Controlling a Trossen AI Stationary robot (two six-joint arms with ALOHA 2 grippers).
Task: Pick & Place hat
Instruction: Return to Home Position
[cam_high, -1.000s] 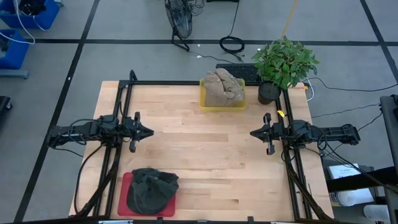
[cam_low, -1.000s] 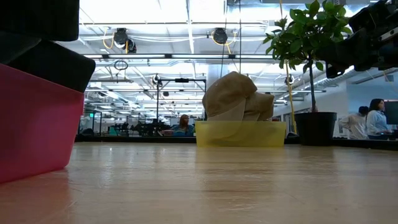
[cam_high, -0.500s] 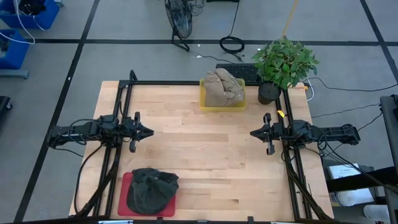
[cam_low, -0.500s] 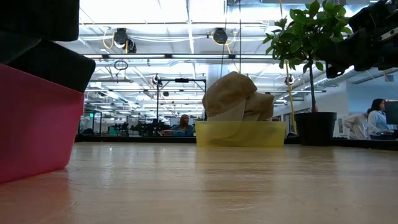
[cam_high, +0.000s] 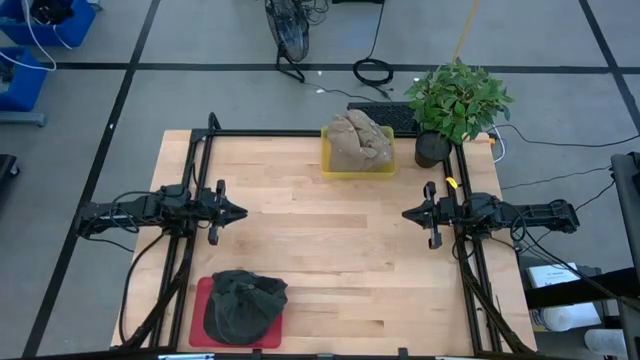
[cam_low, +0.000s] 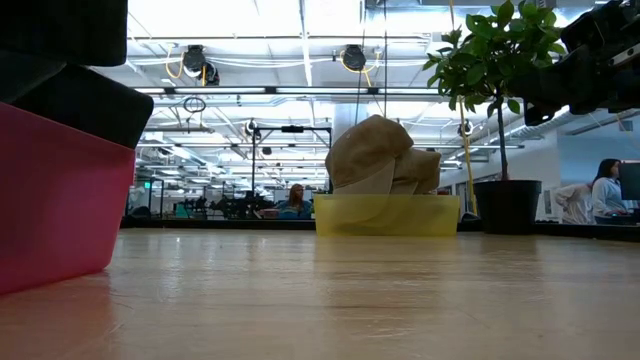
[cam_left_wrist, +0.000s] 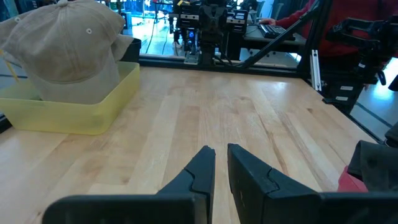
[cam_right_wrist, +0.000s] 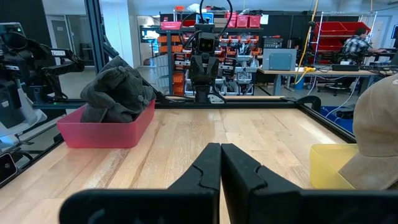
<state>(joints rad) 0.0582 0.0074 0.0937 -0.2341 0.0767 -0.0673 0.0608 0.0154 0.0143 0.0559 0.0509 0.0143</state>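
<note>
Two dark arms rest at opposite sides of a light wooden table (cam_high: 320, 240), their tips facing each other well apart across bare boards. The left gripper (cam_high: 240, 212) has its fingers (cam_left_wrist: 202, 168) drawn nearly together with only a thin slit between them, grasping nothing. The right gripper (cam_high: 406, 213) is clenched, its fingers (cam_right_wrist: 208, 162) meeting on empty air.

The tan-brown fabric caps (cam_high: 360, 142) lie heaped in a square yellow plastic bin (cam_high: 357, 173) at the table's far edge, off to one side of the line between the two sets of fingertips and clear of both. The top cap sits crown up, its button showing in the left wrist view (cam_left_wrist: 89, 30), and the heap's long axis runs slantwise across the bin. Which way the bills point is hard to make out.

The black fabric caps (cam_high: 243, 305) are piled in a flat red plastic bin (cam_high: 198, 300) at the near edge, to the other side of the left gripper's fingers and closer to them than to the right's. The pile is crumpled, with no bill or clear heading readable.

In the low view the red bin (cam_low: 55, 200) is cut off at the frame's edge, and the right wrist view crops the yellow bin (cam_right_wrist: 329, 165). A green potted plant (cam_high: 458, 100) stands just beyond the right gripper's side of the yellow bin.
</note>
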